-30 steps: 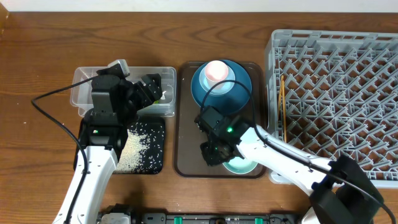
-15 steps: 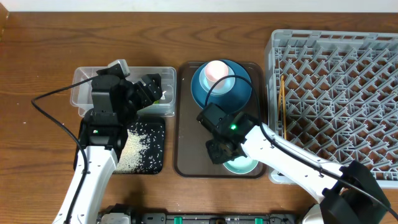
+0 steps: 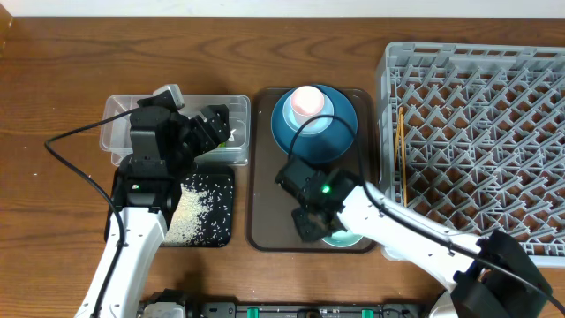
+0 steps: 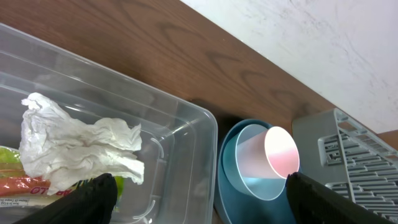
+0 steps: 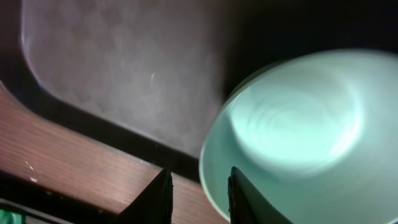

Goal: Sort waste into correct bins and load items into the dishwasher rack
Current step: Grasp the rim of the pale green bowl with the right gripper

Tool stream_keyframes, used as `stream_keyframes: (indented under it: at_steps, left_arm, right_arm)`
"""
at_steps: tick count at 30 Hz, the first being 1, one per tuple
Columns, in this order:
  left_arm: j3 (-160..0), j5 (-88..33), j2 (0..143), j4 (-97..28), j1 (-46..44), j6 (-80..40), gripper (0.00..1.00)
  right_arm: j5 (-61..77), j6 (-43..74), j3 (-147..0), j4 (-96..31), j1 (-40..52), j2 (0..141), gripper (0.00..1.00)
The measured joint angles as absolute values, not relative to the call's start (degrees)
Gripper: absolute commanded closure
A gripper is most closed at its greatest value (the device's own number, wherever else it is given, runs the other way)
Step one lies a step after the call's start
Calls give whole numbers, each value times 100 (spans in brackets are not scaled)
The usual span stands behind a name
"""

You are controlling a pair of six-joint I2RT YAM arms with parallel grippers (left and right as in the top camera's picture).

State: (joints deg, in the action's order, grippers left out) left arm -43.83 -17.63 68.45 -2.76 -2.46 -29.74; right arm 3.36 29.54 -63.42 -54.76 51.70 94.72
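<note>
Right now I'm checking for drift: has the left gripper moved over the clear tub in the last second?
No. The left gripper hangs at the same spot over the right end of the clear tub in every overhead picture, jaws open.

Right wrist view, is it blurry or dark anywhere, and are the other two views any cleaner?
Right wrist: the bowl is smeared and soft, and the top right corner sits in deep shadow. Left wrist: sharp and bright, with the tissue and the cup both crisp. Overhead: sharp and evenly lit.
</note>
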Motion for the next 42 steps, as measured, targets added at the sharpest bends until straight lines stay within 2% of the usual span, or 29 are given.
stream_keyframes:
  at_steps: [42]
  left_arm:
    - [-4383, -1763, 6845, -279, -246, -2974, 10]
  right_arm:
    - [318, 3168, -5870, -5457, 5216, 9472, 75]
